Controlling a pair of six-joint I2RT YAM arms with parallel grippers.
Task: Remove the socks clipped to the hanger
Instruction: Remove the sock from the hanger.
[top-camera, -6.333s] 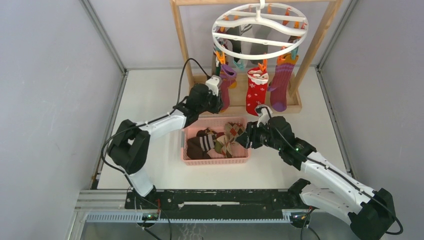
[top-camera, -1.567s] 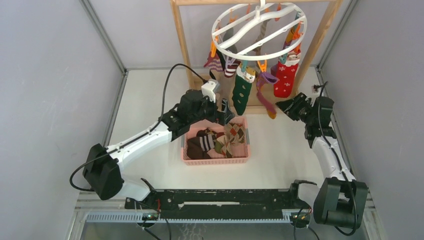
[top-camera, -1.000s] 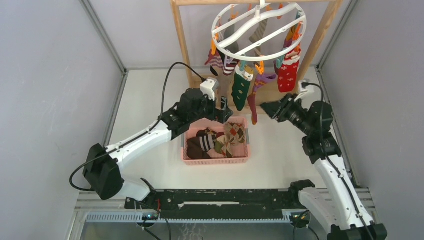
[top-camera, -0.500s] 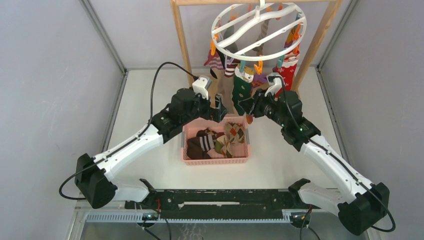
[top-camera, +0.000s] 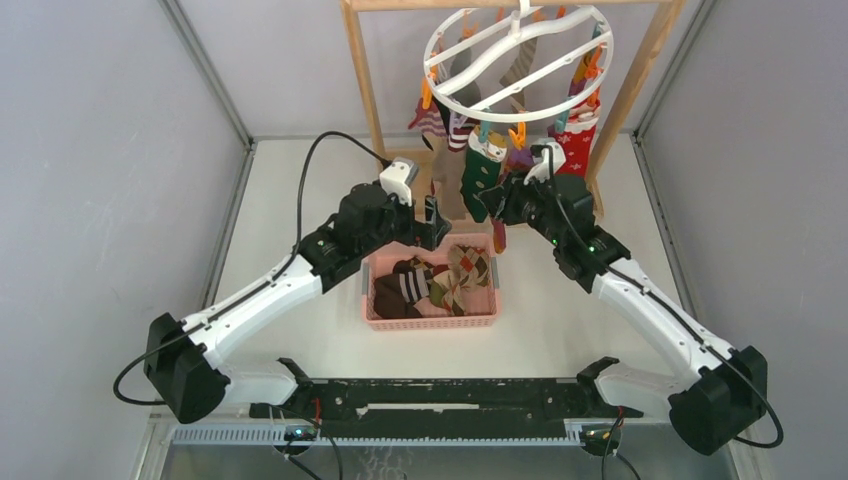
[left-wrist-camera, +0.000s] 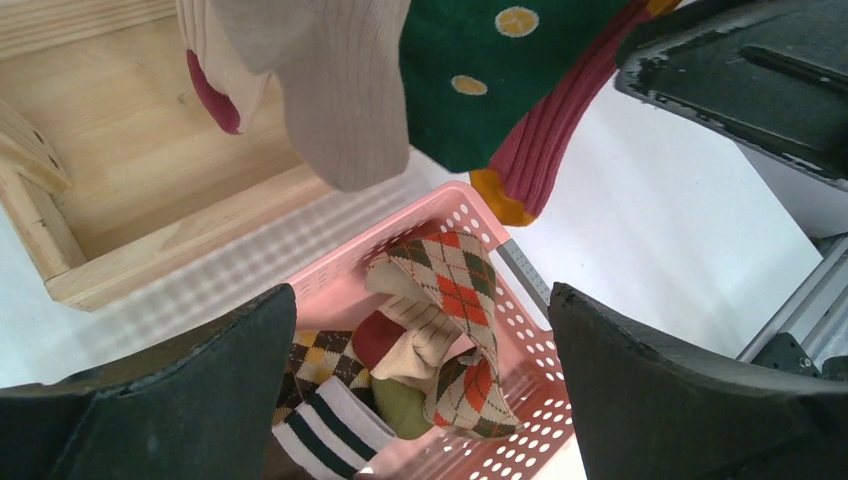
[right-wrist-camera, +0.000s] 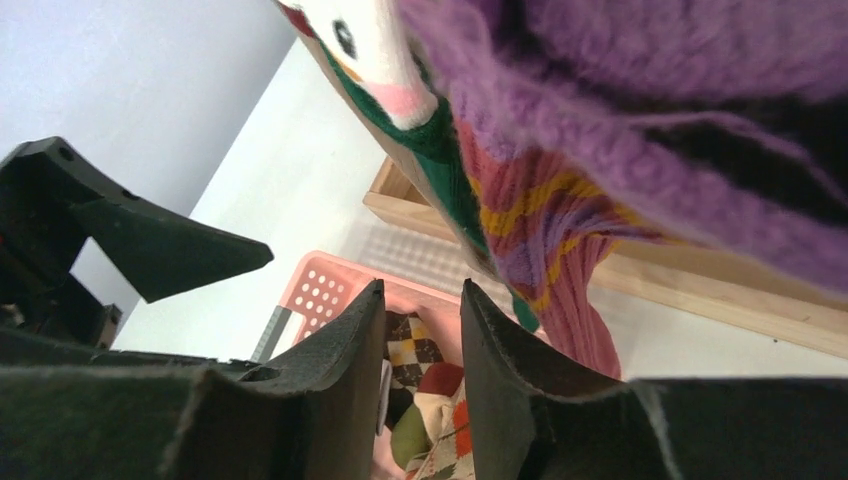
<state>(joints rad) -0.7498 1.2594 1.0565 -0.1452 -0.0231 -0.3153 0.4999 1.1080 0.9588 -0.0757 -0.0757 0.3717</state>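
The white ring hanger (top-camera: 497, 55) hangs from the wooden rack with several socks clipped round its rim. At the front hang a green sock (top-camera: 480, 176) with yellow dots (left-wrist-camera: 480, 90), a purple sock (top-camera: 517, 160) (right-wrist-camera: 650, 100) and a red sock (top-camera: 575, 140). My left gripper (top-camera: 435, 222) (left-wrist-camera: 420, 292) is wide open over the basket, just below the green sock and a beige sock (left-wrist-camera: 340, 90). My right gripper (top-camera: 493, 205) (right-wrist-camera: 423, 287) sits beside the green sock's lower end. Its jaws stand narrowly apart with nothing between them.
A pink basket (top-camera: 430, 320) (left-wrist-camera: 330, 285) holding argyle and striped socks lies under both grippers. The wooden rack (top-camera: 362, 80) has two posts and a base board (left-wrist-camera: 150, 180) behind the basket. Grey walls close in left and right.
My right arm has swung in from the right side to the hanging green sock. My left arm has drawn back slightly to the left, and its gripper has opened.
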